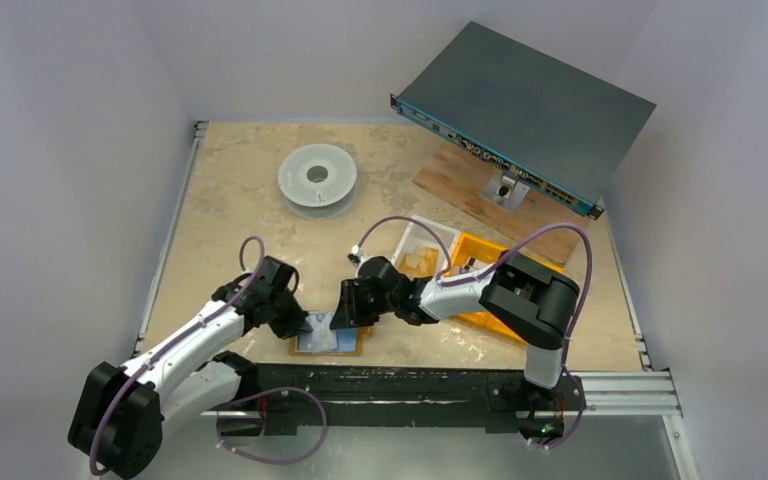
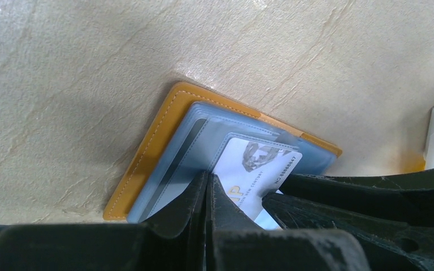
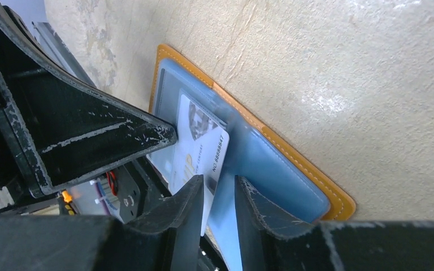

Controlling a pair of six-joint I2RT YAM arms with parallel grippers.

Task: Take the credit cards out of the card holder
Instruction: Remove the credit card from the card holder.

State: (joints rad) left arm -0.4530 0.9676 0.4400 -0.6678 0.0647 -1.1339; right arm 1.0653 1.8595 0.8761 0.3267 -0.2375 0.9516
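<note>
On the table, near its front edge between the arms, the card holder lies open, blue sleeves up. The left gripper, clenched, presses on the sleeves. The right gripper, jaws narrowly parted and empty, sits at the white card, which is half out of its pocket. If the left tips pin that card too, a pull could drag the holder or bend the card.

card holder: mustard-orange, open flat on table, blue inside up | card: white, sticking partly out
</note>
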